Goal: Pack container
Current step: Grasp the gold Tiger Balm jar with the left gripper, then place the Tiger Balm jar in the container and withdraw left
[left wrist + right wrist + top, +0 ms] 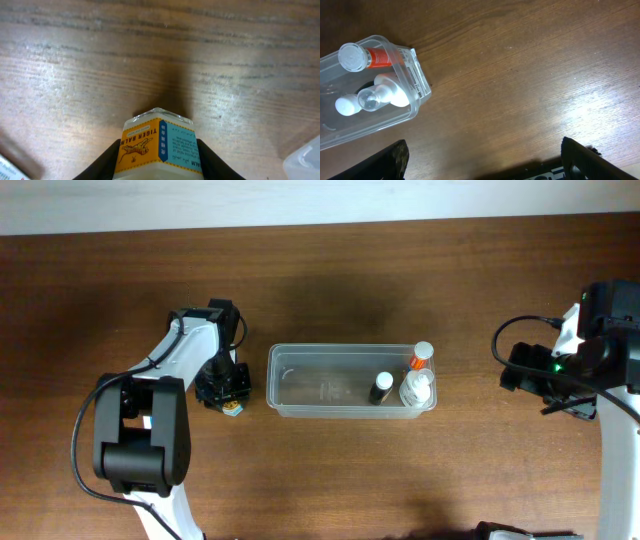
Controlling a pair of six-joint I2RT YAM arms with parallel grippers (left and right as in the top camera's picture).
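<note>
The clear plastic container [300,410] lies in the middle of the table. At its right end it holds an orange-labelled bottle with a white cap [421,355], a small dark bottle [382,387] and a clear white-topped bottle [417,388]. My left gripper [226,394] is just left of the container, shut on a small Tiger Balm jar [157,145] with an orange and blue label, low over the wood. My right gripper [485,167] is open and empty, well to the right of the container [417,82].
A corner of the container [306,159] shows at the lower right of the left wrist view. A white and blue object [9,167] is cut off at that view's lower left edge. Bare wooden tabletop [480,460] lies around the container.
</note>
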